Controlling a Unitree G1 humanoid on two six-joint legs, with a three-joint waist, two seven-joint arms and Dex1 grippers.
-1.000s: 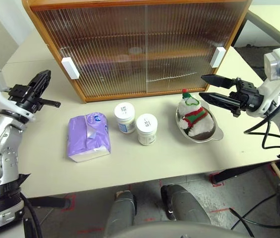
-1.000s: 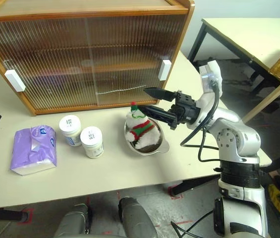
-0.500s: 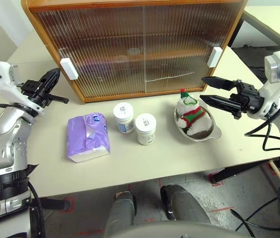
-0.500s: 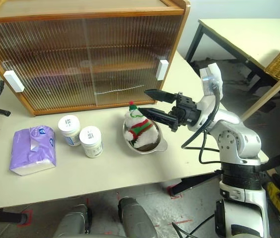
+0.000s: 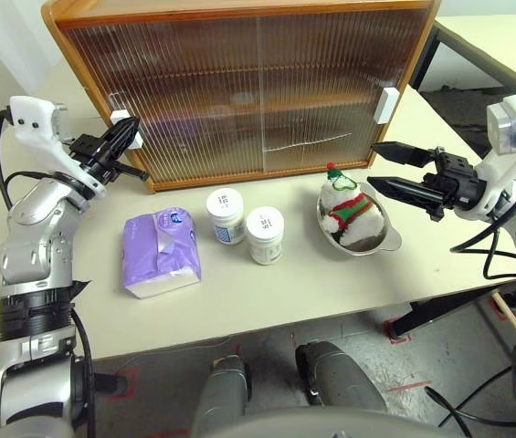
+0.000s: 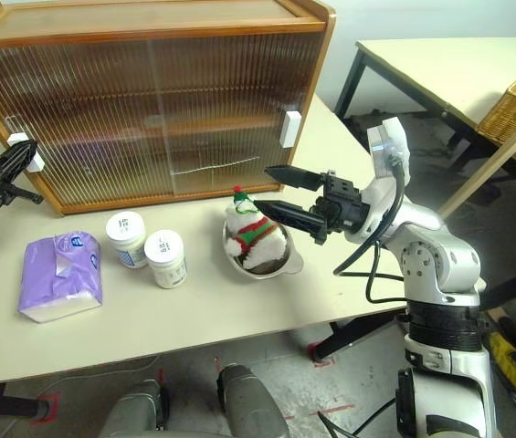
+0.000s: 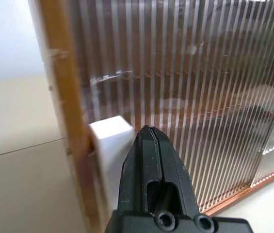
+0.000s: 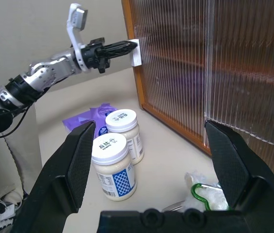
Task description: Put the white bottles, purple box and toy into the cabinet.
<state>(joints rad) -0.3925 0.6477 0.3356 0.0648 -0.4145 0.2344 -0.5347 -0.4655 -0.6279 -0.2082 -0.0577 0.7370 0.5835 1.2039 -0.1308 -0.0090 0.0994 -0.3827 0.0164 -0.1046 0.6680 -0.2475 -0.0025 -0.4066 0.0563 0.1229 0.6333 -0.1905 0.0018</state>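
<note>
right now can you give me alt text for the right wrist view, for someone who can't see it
Between the open right gripper's two black fingers, two white bottles stand on a pale table with the purple box behind them. Beyond, the shut left gripper reaches to a white handle on the closed cabinet's ribbed sliding door.

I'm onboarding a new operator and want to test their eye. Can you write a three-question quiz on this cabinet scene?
1. True or false: both sliding doors of the cabinet are shut.
2. Which pincer is shut? A) left B) right
3. What does the toy sit in?

Key
1. True.
2. A: the left pincer is shut, at the white handle; the right pincer is open.
3. A round metal dish, right of the white bottles and purple box.
</note>
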